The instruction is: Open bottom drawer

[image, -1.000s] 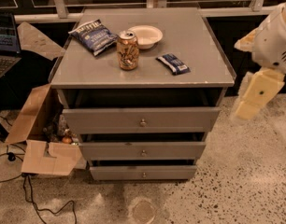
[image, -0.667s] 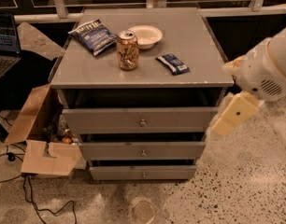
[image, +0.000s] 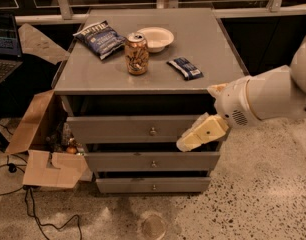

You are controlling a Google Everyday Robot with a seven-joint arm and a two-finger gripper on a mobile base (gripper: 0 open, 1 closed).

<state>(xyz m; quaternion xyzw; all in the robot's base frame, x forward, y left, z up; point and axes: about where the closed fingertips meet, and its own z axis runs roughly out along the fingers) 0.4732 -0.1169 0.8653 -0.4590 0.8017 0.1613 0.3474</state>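
A grey cabinet has three drawer fronts. The bottom drawer (image: 153, 185) is the slimmest front, lowest, with a small round metal knob (image: 154, 187); it looks pushed in. The middle drawer (image: 152, 161) and the top drawer (image: 143, 129) sit above it. My gripper (image: 187, 143) is cream-coloured and comes in from the right. It hangs in front of the right part of the top drawer, just above the middle drawer, well above the bottom drawer's knob.
On the cabinet top (image: 93, 76) stand a drink can (image: 136, 54), a blue chip bag (image: 100, 38), a white bowl (image: 155, 37) and a dark snack bar (image: 185, 68). An open cardboard box (image: 40, 144) sits at the left. Cables (image: 38, 209) lie on the speckled floor. A laptop (image: 3, 54) is at far left.
My arm has swung from the cabinet's right side leftward and down. The gripper is now in front of the drawer fronts. The drawers have not moved.
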